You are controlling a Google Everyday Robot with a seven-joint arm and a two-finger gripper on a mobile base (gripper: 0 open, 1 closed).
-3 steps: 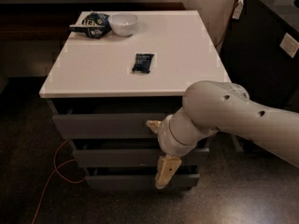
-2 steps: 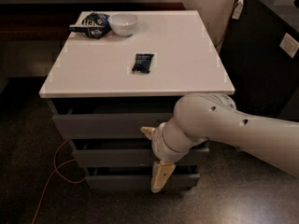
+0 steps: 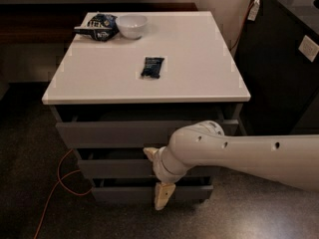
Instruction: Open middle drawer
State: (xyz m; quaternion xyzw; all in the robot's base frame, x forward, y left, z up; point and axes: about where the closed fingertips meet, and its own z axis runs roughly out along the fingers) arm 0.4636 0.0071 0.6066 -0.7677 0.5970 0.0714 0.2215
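"What's worrying you?"

"The gripper (image 3: 157, 174) is hanging right against the middle drawer (image 3: 109, 168), jaws spread across its front. If they're catching the bottom drawer (image 3: 119, 194) below it instead, the wrong one's coming out."

"And the room?"

"White table (image 3: 199, 59) sitting above that drawer, orange cable (image 3: 59, 176) trailing left of it over dark floor."

Your arm (image 3: 239, 153) low from the right, gripper (image 3: 152, 178) at its tip, fingers (image 3: 163, 195) wide apart, one up, one down.

The gripper (image 3: 155, 178) sits against the middle drawer (image 3: 109, 168). The arm (image 3: 239, 153) covers that drawer's right half, so any contact there is hidden. The arm itself runs off the right edge.
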